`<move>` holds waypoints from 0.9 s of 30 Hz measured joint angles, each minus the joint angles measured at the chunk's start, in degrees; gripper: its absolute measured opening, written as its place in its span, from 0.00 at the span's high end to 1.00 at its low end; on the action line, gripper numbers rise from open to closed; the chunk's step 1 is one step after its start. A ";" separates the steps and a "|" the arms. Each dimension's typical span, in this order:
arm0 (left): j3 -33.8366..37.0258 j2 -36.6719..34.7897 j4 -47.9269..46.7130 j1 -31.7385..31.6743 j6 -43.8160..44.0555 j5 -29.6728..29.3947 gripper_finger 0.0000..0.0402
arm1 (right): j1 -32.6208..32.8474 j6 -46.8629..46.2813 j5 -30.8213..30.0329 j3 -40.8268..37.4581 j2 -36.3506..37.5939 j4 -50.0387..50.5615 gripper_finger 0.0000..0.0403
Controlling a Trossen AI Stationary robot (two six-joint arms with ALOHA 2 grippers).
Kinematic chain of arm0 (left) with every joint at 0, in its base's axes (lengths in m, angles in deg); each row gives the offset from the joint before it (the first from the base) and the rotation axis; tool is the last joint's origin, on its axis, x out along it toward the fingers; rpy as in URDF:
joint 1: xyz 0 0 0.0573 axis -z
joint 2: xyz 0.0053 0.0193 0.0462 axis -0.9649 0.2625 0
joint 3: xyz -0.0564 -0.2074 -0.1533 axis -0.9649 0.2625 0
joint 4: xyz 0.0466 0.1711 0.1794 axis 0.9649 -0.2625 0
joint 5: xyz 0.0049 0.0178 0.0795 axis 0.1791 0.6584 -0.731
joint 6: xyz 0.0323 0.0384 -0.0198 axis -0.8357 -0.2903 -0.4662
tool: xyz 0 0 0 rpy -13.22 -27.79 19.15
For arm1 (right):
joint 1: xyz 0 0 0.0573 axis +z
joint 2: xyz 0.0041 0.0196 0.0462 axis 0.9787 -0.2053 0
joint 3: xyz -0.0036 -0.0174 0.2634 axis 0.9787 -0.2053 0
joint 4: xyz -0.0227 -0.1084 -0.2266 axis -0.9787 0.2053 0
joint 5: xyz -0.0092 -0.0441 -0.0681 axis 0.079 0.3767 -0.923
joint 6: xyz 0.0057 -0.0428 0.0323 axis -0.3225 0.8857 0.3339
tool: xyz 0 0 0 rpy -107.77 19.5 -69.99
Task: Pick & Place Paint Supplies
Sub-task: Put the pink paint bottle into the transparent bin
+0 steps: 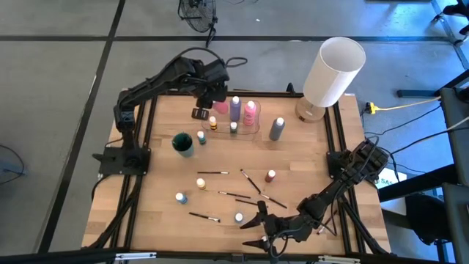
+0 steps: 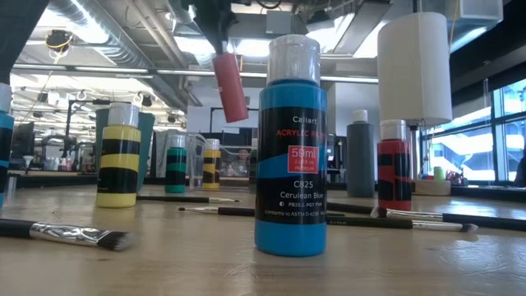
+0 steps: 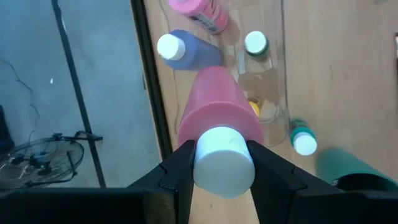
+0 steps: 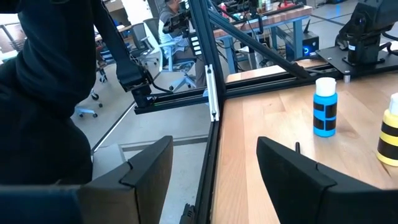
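Above the tray, left gripper [image 3: 224, 163] jaws apparently clamp pink bottle [image 3: 217, 106].

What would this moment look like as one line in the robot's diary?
left claw: shut on pink bottle, held above clear tray | right claw: open, waiting at table's near edge

A big white cylindrical lamp [image 1: 334, 70] stands on its round wooden base at the far right corner of the wooden tabletop [image 1: 165, 183]. A dark teal cup [image 1: 183, 144] sits upright toward the left side. A clear tray [image 1: 256, 128] lies near the far edge. On the floor beyond the tabletop are a fan [image 1: 198, 13] and, to the right, a yellow cable [image 1: 403, 107].
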 joint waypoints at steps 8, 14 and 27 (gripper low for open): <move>0.00 0.00 0.01 -1.89 1.99 1.60 0.71 | 0.00 0.00 0.02 0.00 0.00 -0.01 0.41; 2.53 0.00 -0.12 -3.05 2.19 2.64 0.71 | 0.00 0.00 0.03 0.00 0.00 0.01 0.41; 8.73 -0.26 2.37 -6.00 1.01 2.18 0.71 | 0.00 0.00 0.06 0.00 0.00 0.33 0.41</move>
